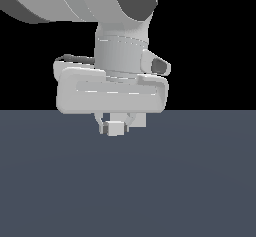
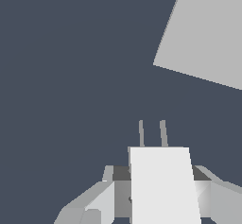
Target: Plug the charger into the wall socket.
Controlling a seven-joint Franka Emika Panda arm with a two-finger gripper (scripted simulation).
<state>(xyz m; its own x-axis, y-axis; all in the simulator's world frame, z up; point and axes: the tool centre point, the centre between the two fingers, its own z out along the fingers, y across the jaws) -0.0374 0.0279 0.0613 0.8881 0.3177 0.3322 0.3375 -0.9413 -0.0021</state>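
While I hold the arm low over the dark floor (image 1: pixel 128 191), I can see the gripper (image 1: pixel 116 127) closed on the charger (image 1: pixel 115 128), the small white cube pinched between its two fingers. From the wrist view the charger (image 2: pixel 163 185) sits squarely in the grasp, a finger pressed against each side of it, and two thin grey prongs (image 2: pixel 152 133) stick out of its front face, pointing ahead of the hand.

So the pick-up looks done to me: the charger is off the floor and carried. What is left is the whole insertion. In the wrist view the wall socket (image 2: pixel 203 34) shows as a pale grey plate, well apart from the prongs and turned at an angle to them, with part of it cut off by the frame edge. I cannot make out its two holes from here. In the exterior view the hand blocks most of what lies behind it, and I cannot pick the socket out with any confidence there.

By my reckoning I am roughly midway: grasp secured, approach and alignment not yet finished. I would need to swing the prongs round to face the plate squarely, then close the gap and push them in.
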